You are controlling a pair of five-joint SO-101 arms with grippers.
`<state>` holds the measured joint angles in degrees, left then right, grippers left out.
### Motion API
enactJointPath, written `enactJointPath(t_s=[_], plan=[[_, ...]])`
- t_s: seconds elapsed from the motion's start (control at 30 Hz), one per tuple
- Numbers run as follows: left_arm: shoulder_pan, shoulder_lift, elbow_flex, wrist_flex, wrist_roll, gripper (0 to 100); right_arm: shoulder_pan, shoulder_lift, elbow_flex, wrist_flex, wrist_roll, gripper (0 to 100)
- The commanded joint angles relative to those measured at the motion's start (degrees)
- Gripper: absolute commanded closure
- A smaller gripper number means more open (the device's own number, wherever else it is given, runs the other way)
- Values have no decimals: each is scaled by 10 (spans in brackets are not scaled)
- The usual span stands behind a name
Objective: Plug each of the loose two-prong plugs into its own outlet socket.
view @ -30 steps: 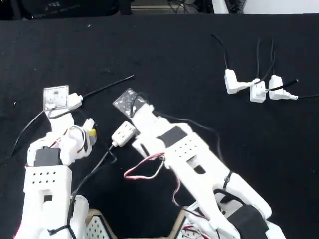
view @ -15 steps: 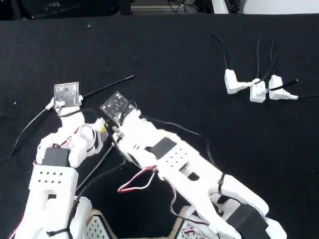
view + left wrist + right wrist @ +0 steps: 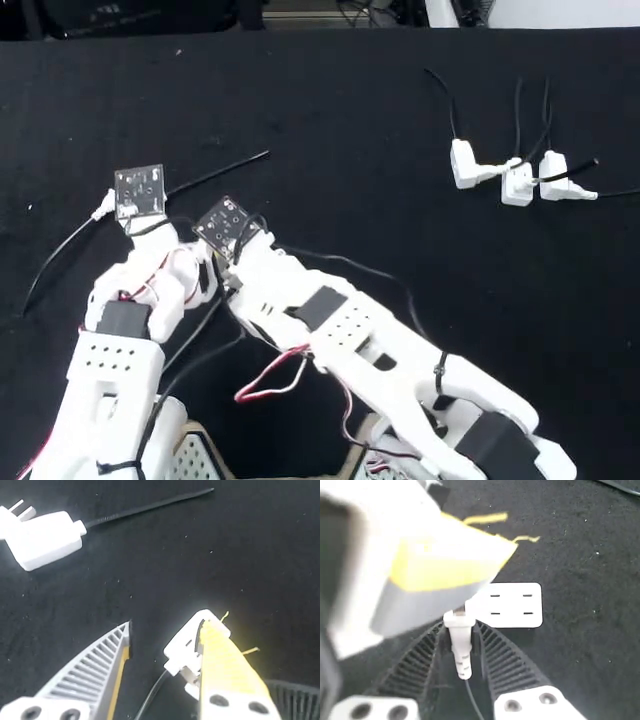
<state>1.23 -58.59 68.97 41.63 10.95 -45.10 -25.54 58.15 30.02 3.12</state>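
Observation:
A loose white two-prong plug (image 3: 42,532) with a black cord lies on the black table just beyond my left gripper (image 3: 169,624), which is open with nothing between its fingers. From above, that plug (image 3: 101,211) peeks out beside the left wrist. A white outlet socket (image 3: 507,605) with two pairs of slots faces up. My right gripper (image 3: 460,627) is shut on the socket's cord neck. The socket (image 3: 186,645) is below and just beyond the tip of my left gripper's yellow finger (image 3: 220,655). Both wrists sit close together at the table's left.
Three white plug-and-socket units (image 3: 517,180) with black cords lie at the back right. A black cord (image 3: 215,172) runs from the loose plug toward the middle. Red and white arm wires (image 3: 275,370) hang near the front edge.
My right arm has swung left, carrying the outlet socket close to my left gripper. The left arm has shifted a little right and forward.

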Motion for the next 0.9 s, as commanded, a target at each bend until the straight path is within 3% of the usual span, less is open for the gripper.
enactJointPath(t_s=[0.0,0.87], plan=[[-2,-12,9,-18,6,776,-8,-61,7,-15,-5,987],[-6,-12,51,-19,4,776,-8,-129,30,-11,-6,988]])
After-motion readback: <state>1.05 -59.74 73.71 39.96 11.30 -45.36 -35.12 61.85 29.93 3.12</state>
